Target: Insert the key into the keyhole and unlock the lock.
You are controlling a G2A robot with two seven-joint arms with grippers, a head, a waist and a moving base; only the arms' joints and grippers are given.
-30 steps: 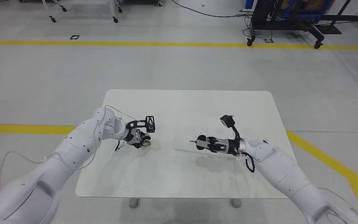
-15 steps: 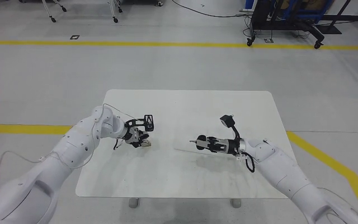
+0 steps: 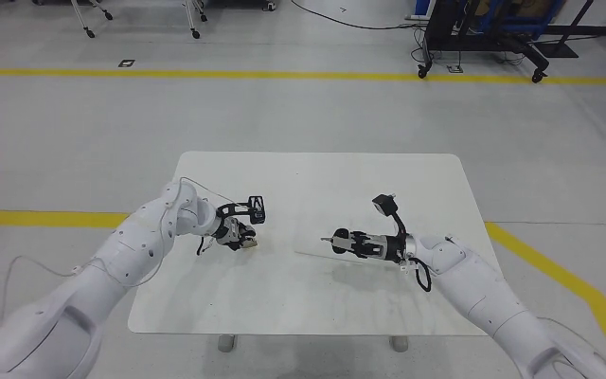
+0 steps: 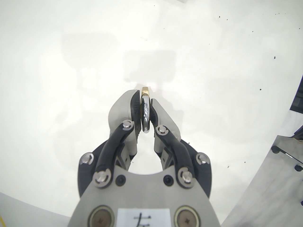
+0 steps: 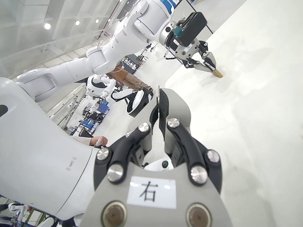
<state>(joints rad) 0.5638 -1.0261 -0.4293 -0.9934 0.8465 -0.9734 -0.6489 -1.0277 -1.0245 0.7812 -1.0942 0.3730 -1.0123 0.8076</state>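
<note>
Here, the left gripper [image 4: 143, 97] is clenched on the lock [image 4: 144, 113], whose silver shackle is pinched between the black pads [image 4: 135, 105] while the brass body protrudes beyond the fingertips, low at the white table [image 3: 312, 180]; whether the surface is touched cannot be told. The right gripper [image 5: 158, 90] is closed on the key [image 5: 157, 96], of which a thin metal edge is seen between its pads. The right gripper is held level, pointing toward the left one, which points mostly down at the table, well apart.
</note>
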